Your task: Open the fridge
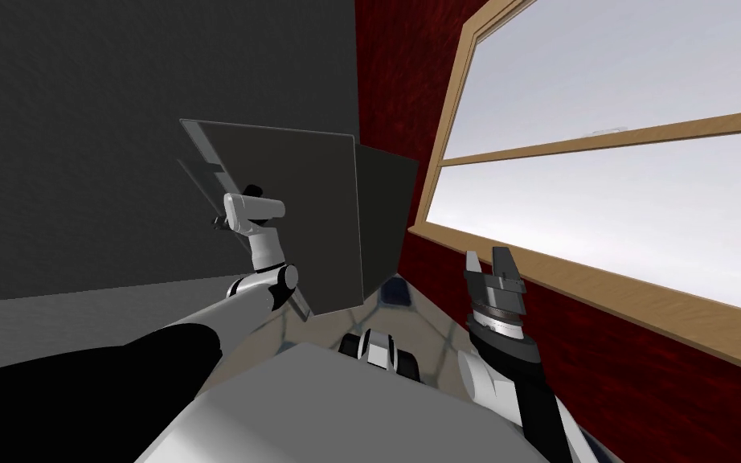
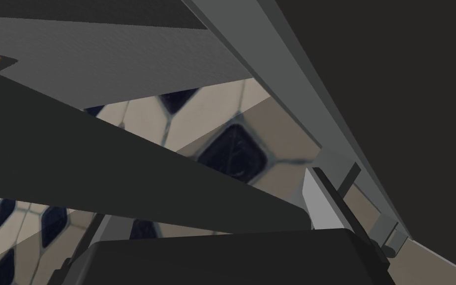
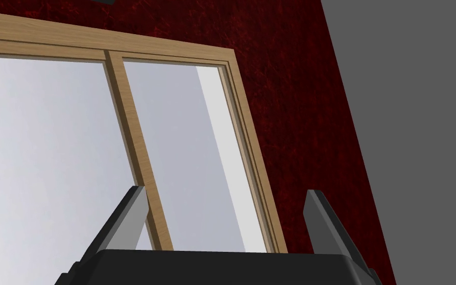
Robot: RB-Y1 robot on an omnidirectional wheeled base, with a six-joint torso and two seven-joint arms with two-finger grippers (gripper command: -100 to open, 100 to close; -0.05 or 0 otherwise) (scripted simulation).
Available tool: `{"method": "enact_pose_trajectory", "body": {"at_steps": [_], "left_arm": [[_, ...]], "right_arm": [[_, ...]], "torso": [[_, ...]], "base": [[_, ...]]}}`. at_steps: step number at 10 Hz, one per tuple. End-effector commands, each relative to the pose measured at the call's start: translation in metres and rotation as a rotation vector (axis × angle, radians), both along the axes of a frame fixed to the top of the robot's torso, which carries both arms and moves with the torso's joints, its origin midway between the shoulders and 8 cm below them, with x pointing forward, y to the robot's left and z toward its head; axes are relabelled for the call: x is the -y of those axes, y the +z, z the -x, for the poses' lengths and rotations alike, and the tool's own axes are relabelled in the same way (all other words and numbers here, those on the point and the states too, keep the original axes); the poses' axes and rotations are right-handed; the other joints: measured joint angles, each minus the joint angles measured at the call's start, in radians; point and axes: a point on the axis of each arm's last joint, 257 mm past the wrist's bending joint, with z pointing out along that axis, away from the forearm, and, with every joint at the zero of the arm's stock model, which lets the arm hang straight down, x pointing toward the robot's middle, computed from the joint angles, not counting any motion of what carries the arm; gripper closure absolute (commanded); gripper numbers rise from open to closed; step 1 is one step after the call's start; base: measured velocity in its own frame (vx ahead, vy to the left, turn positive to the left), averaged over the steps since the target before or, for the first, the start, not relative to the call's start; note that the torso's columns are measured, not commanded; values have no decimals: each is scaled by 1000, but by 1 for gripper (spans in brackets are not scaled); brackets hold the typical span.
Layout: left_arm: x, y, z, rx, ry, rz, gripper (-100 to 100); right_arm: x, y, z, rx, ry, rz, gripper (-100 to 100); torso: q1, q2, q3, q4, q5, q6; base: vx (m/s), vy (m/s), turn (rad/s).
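Note:
The fridge (image 1: 386, 211) is a dark grey box in the corner by the red wall. Its dark door (image 1: 296, 209) stands swung out toward me, with a thin grey handle bar (image 1: 200, 170) along its free edge. My left gripper (image 1: 221, 219) is at that edge, around the bar. In the left wrist view the door's grey edge runs just outside one light grey finger (image 2: 318, 203). The handle bar (image 2: 123, 168) lies across the space between the widely spread fingers, left gripper (image 2: 207, 198) open. My right gripper (image 1: 493, 265) is raised by the window, open and empty (image 3: 227, 217).
A red wall (image 1: 409, 104) with a wood-framed window (image 1: 602, 145) runs close on my right. A dark grey wall (image 1: 120, 120) stands behind the fridge. The floor (image 2: 232, 148) is pale tile with dark blue insets.

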Motion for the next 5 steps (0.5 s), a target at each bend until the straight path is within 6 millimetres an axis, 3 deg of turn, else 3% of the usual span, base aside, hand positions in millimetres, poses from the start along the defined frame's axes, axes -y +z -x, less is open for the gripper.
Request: {"method": "enact_pose_trajectory", "body": {"at_steps": [1,5], "left_arm": [[0,0,0,0,0,0,0],[0,0,0,0,0,0,0]], "right_arm": [[0,0,0,0,0,0,0],[0,0,0,0,0,0,0]], "torso": [[1,1,1,0,0,0],[2,2,1,1,1,0]], "base": [[0,0,0],[0,0,0]]}}
